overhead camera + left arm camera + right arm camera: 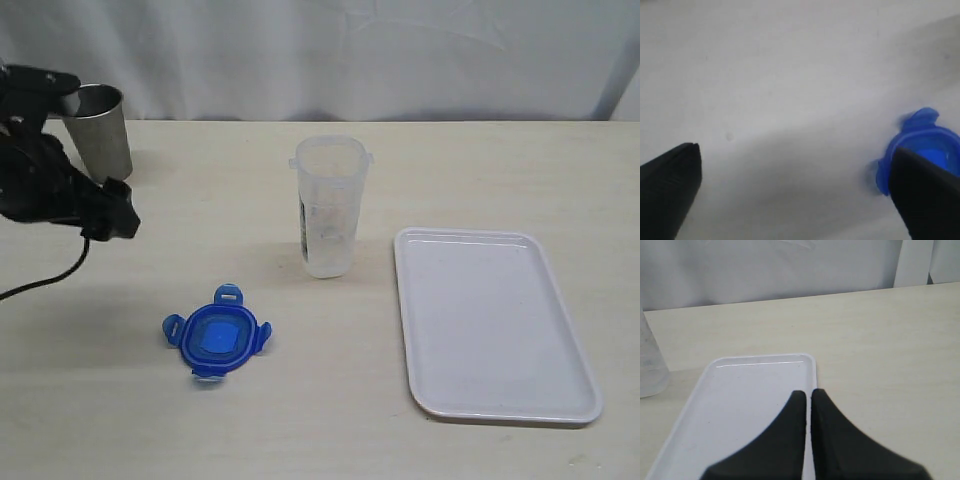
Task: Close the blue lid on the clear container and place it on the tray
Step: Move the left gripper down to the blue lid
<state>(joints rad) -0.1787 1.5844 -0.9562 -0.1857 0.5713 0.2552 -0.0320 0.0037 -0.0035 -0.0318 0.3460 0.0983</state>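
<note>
The blue lid lies flat on the table, front left of centre, with its flaps spread out. Upright and uncovered, the clear container stands mid-table, behind and to the right of the lid. To its right the white tray holds nothing. My left gripper hovers left of the lid and behind it. In the left wrist view this gripper is open, with bare table between its fingers and the lid partly behind one of them. My right gripper is shut and empty over the tray's edge; the exterior view does not show it.
A grey steel cup stands at the back left, just behind the left arm. A black cable trails from that arm across the table's left edge. A white curtain hangs behind the table. The container's side shows at the margin of the right wrist view.
</note>
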